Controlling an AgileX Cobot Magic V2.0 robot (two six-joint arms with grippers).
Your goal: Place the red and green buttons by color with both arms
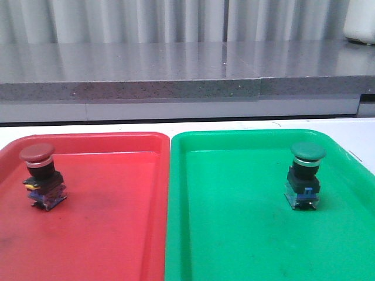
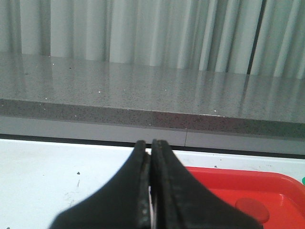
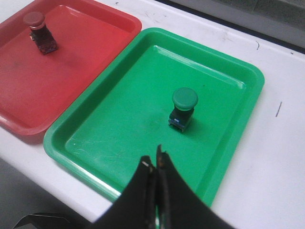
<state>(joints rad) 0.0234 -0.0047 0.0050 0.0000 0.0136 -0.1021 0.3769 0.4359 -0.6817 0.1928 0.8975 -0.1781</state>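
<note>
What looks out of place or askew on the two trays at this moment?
Nothing stands out. The red button stands upright in the red tray, the green button upright in the green tray. Only dark scuff marks show on the tray floors.

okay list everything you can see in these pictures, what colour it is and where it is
red button: one, dark red cap, upright in the red tray, far left part
green button: one, green cap, upright in the green tray, far right part
red tray: one, red, on the table, left
green tray: one, green, on the table, right, beside the red tray
table: one, white, under both trays
ledge: one, grey speckled, behind the table
curtain: white, behind the ledge
left gripper: one, black, shut, empty, above the table by the red tray
right gripper: one, black, shut, empty, above the green tray's near edge
</note>
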